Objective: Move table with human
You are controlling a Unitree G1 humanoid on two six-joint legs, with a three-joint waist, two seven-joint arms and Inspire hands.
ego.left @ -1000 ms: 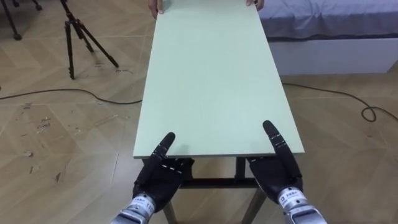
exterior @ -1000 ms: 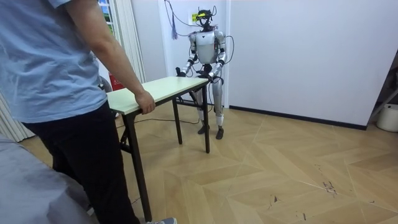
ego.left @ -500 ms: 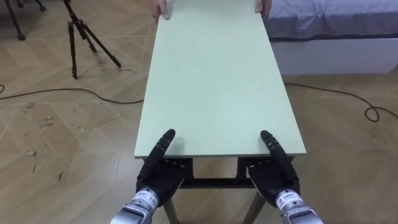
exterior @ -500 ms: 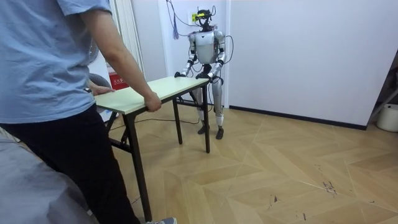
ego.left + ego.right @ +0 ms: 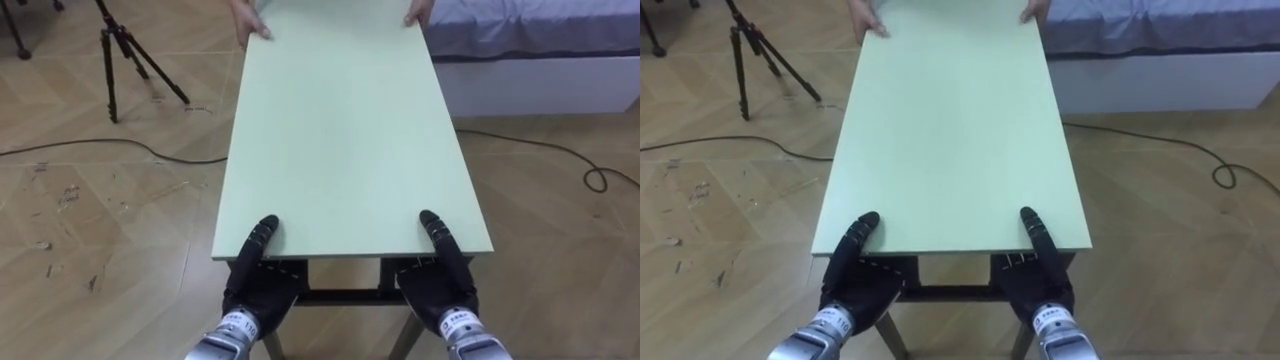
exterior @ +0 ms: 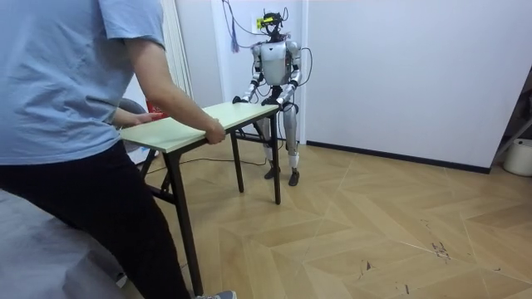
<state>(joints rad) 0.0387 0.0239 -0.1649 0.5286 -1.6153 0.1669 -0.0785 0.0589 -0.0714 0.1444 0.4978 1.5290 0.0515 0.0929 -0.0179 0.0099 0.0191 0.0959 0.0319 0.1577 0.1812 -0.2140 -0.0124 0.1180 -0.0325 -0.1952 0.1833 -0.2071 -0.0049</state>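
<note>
Leaning farther forward, the person (image 6: 75, 124) shifts grip at the far end of the pale green rectangular table (image 5: 340, 130). The robot's left hand (image 5: 256, 285) and right hand (image 5: 440, 285) meet its near edge; their hold cannot be told. The carry has not started yet.

You see the robot standing at the far end of the table (image 6: 229, 115), close to the white wall (image 6: 399, 75). Its left hand (image 6: 271, 101) and right hand (image 6: 239, 100) are at the tabletop's edge. At the near end a person (image 6: 75, 91) in a blue shirt leans forward, one hand (image 6: 214, 133) on the corner towards you and the other hand (image 6: 137, 121) on the far corner.
</note>
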